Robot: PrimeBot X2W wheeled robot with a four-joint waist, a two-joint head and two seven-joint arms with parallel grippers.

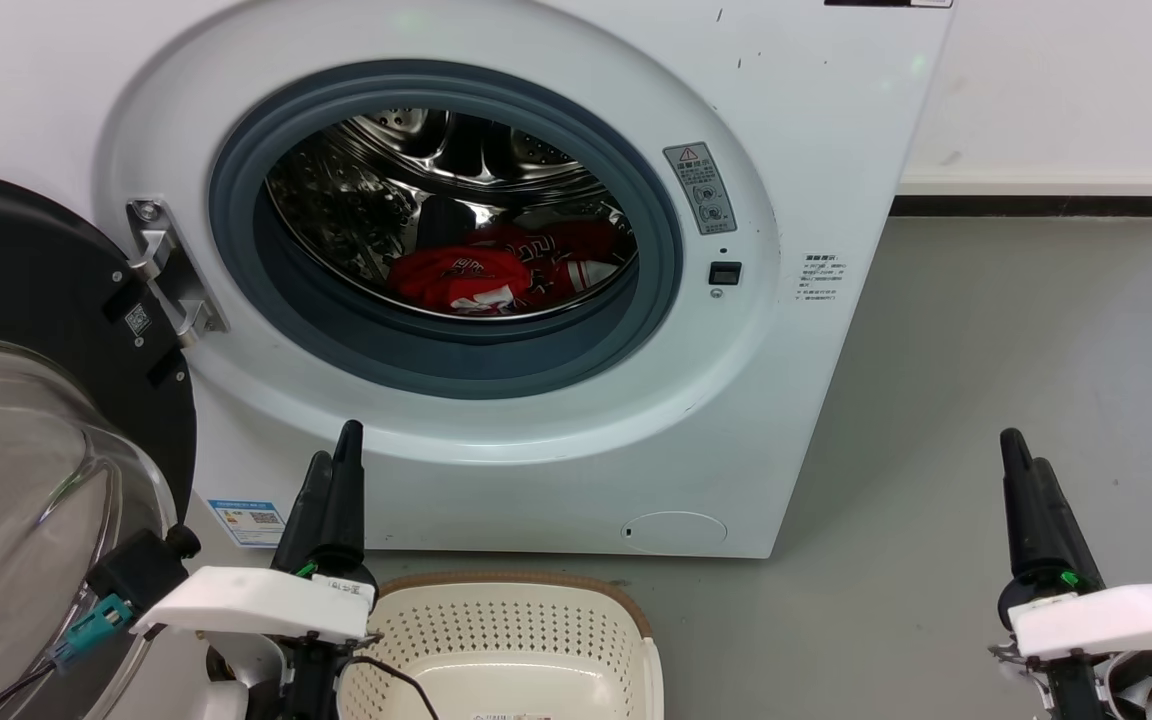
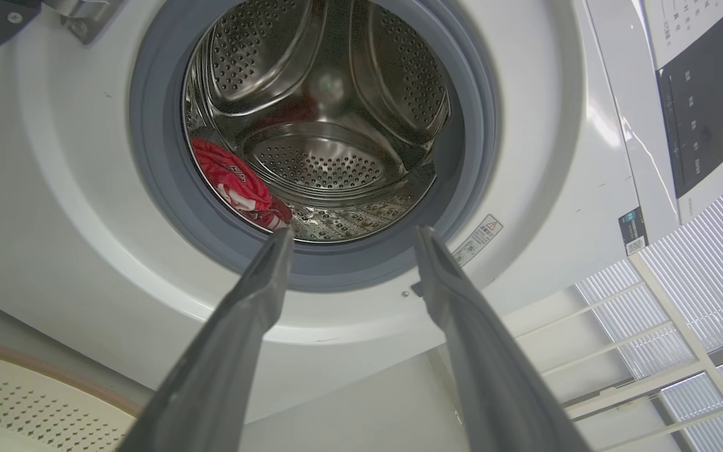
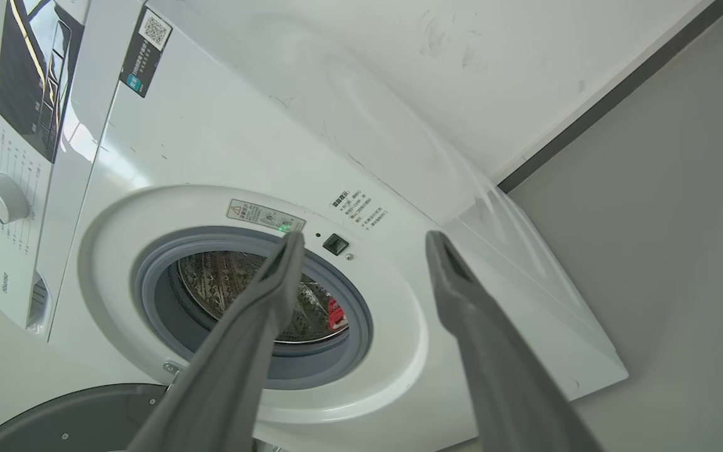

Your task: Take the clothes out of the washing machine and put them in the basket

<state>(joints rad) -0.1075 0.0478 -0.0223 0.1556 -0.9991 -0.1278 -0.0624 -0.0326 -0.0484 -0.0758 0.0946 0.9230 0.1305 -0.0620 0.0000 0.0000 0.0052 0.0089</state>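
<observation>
Down at the lower left of my head view, my left gripper (image 1: 336, 445) points up at the machine's front. Its fingers are released: the left wrist view shows a wide gap between them and nothing in it.

Now the clothes (image 1: 506, 270): a red heap with white trim and some lettering, lying on the bottom of the shiny steel drum (image 1: 416, 160), well inside the washing machine (image 1: 786, 420). From my left wrist, the clothes (image 2: 236, 185) sit low at the left of the drum, beyond my left gripper (image 2: 354, 231). From the right wrist, just a sliver of red (image 3: 335, 314) peeks past the grey rubber seal (image 3: 361, 326).

That seal (image 1: 456, 350) rings the round opening, and the black-framed glass door (image 1: 16, 300) stands swung wide open to the left on its metal hinge (image 1: 171, 270).

Below the opening, the cream basket (image 1: 516, 578) sits on the floor in front of the machine, just beside my left gripper; its brown rim and perforated wall (image 2: 22, 402) show at the corner of the left wrist view.

Over on the right, my right gripper (image 1: 1026, 450) hangs above the grey floor (image 1: 986, 350), well apart from the machine. Its fingers are spread too, with nothing between them (image 3: 366, 235).

Further out, the white wall (image 1: 1066, 80) stands behind, and the right wrist catches the control panel (image 3: 29, 81) and its dial (image 3: 4, 199).
</observation>
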